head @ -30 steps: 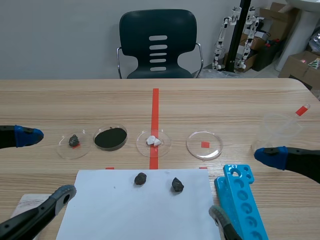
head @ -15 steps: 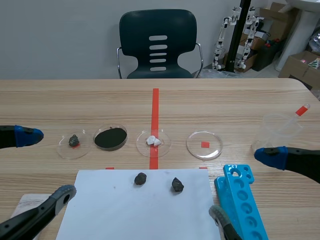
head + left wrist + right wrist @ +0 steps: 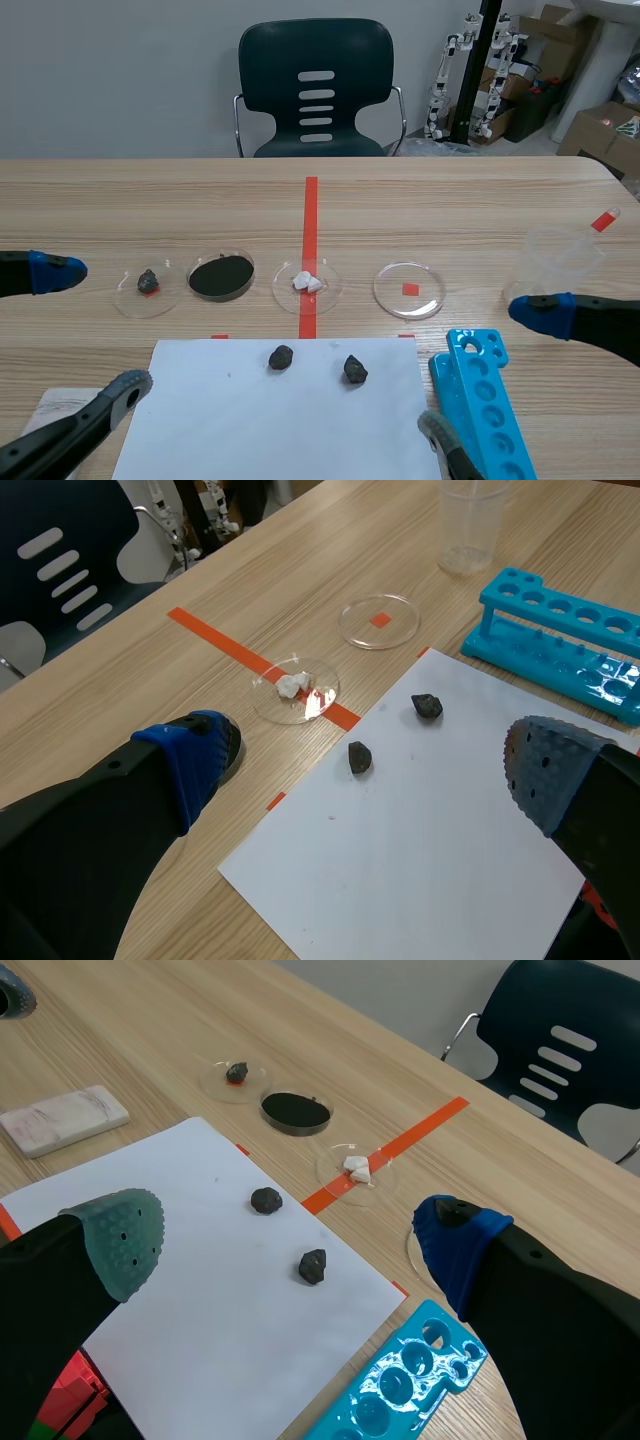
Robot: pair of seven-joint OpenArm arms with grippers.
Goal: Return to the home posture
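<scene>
My left gripper [image 3: 90, 330] hangs low at the table's near left, open and empty, with one blue pad and one grey pad. My right gripper [image 3: 490, 372] is open and empty at the near right, above a blue tube rack [image 3: 478, 395]. Between the two arms lies a white paper sheet [image 3: 280, 425] with two dark stones [image 3: 281, 357] [image 3: 354, 369] on it. In the left wrist view the left gripper [image 3: 370, 765] spans the sheet [image 3: 420, 850] with nothing held. The right gripper [image 3: 288, 1242] likewise stands wide over the sheet [image 3: 200, 1260].
A row of petri dishes lies beyond the sheet: one with a small stone [image 3: 148, 283], one with black powder [image 3: 221, 276], one with white bits [image 3: 306, 282], one bare [image 3: 408, 289]. A clear cup [image 3: 555, 260] stands far right. A white block [image 3: 62, 1118] lies left of the sheet. A chair [image 3: 316, 90] stands behind the table.
</scene>
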